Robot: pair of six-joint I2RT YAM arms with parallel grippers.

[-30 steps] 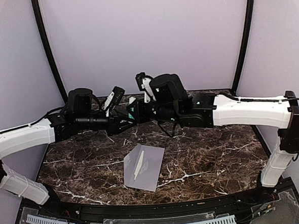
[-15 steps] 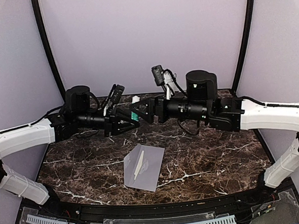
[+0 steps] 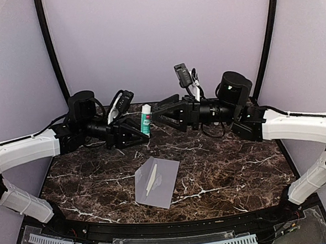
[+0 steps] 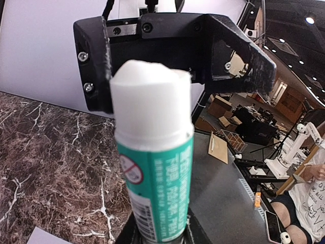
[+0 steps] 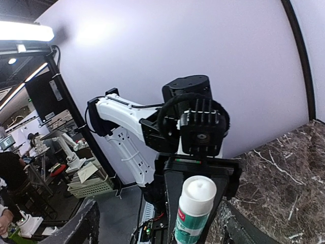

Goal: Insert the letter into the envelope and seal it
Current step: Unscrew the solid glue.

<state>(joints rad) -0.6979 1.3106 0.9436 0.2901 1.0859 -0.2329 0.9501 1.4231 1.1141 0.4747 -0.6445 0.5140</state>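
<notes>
Top external: envelope (image 3: 158, 183) apart; left gripper (image 3: 142, 134) clamps glue stick (image 3: 146, 117), right gripper (image 3: 159, 113) gapes empty.

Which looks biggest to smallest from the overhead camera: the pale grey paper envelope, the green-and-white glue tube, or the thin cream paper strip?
1. pale grey paper envelope, clearly largest.
2. green-and-white glue tube.
3. thin cream paper strip: about as long, but much narrower.
</notes>
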